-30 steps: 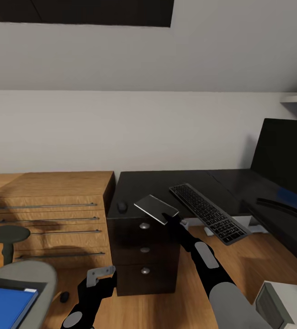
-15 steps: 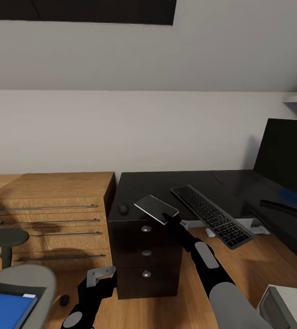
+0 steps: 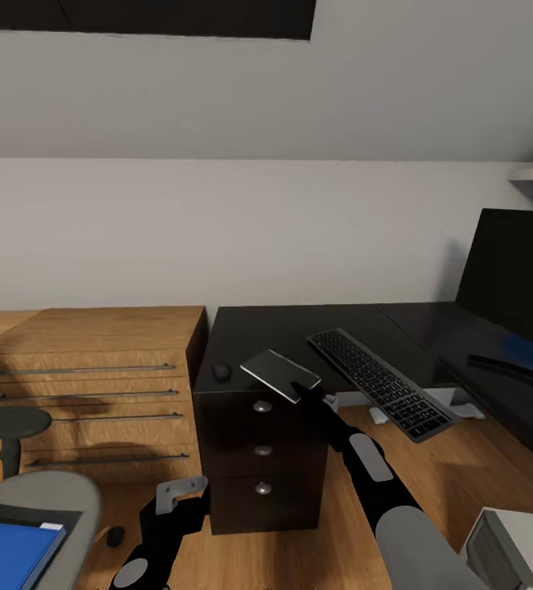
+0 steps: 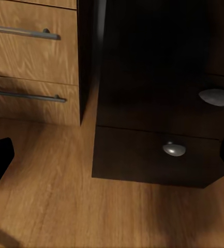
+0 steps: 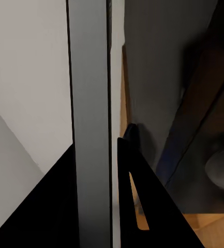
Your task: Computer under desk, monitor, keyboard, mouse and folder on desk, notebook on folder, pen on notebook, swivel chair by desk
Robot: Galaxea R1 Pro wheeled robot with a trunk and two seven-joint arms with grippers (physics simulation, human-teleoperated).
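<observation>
My left claw (image 3: 186,492) hangs low at about 7 o'clock, its two fingers wide apart with nothing between them, in front of the black drawer unit (image 3: 260,447). Down at 8 o'clock sits the blue folder (image 3: 8,551) on the seat of the swivel chair (image 3: 53,492); it has not gone to the desk yet. My right claw (image 3: 307,392) is up at the middle, pinching one edge of the notebook (image 3: 279,373), a thin grey sheet that tilts up over the front edge of the desk (image 3: 299,324). From my right wrist I see the notebook (image 5: 90,119) edge-on, squeezed tight between my fingers. The mouse (image 3: 220,371) rests on the desk at about 10 o'clock from the notebook, and the keyboard (image 3: 377,381) lies at 3 o'clock, its near end sticking out past the desk edge. The monitor (image 3: 517,279) stands farther off at 2 o'clock. I think I should keep my grip firm and level, and leave room near the mouse, because the folder has to go under the notebook.
</observation>
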